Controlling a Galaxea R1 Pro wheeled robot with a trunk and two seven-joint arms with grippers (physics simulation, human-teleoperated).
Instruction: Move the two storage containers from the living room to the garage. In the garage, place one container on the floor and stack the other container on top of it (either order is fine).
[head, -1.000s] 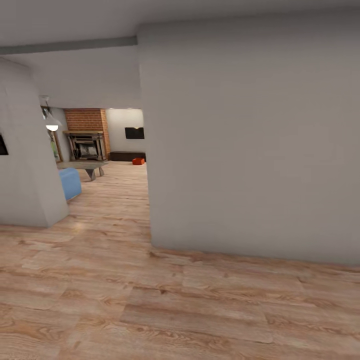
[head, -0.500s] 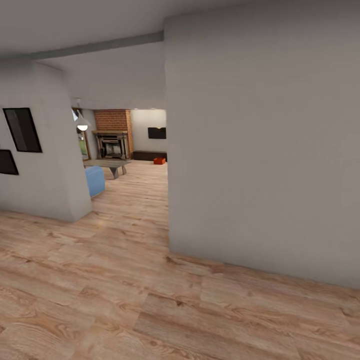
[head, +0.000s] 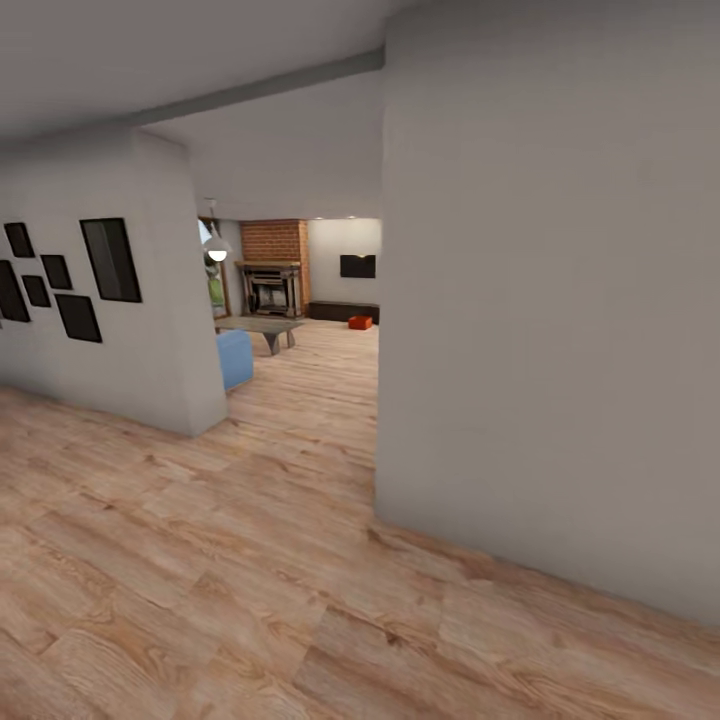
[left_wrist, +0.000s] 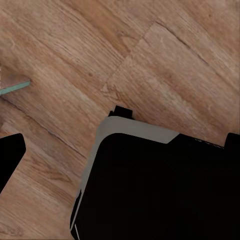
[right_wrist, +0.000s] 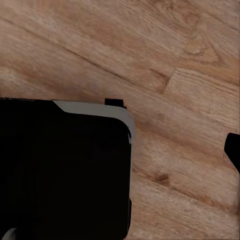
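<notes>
Head view: wood-plank floor (head: 200, 560) across the foreground. Large grey wall (head: 550, 330) close at right, its corner edge bounding a passage. Second grey wall (head: 150, 310) at left, hung with several black frames (head: 110, 259). Passage between the two walls open onto the living room (head: 300, 290) beyond.

Far end of that room: red-brick fireplace (head: 272, 270), black TV (head: 357, 266) on the pale back wall, long low dark bench (head: 343, 311) beneath it. One orange-red container (head: 360, 322) on the floor just in front of the bench, far off and small; contact with the bench not determinable. Second container not made out. Nearer: grey low table (head: 258, 326), blue seat (head: 235, 358) by the left wall's corner, hanging lamp (head: 217, 250) with white globe above.

Left wrist view: black, grey-edged robot body (left_wrist: 160, 185) over wood planks; dark finger tip (left_wrist: 10, 155) at the frame edge; thin green line (left_wrist: 15, 88) on the floor, identity unclear. State of left fingers: cannot tell.

Right wrist view: same black body (right_wrist: 65, 170) over planks; dark finger tip (right_wrist: 233, 150) at the edge. State of right fingers: cannot tell. Nothing seen held.
</notes>
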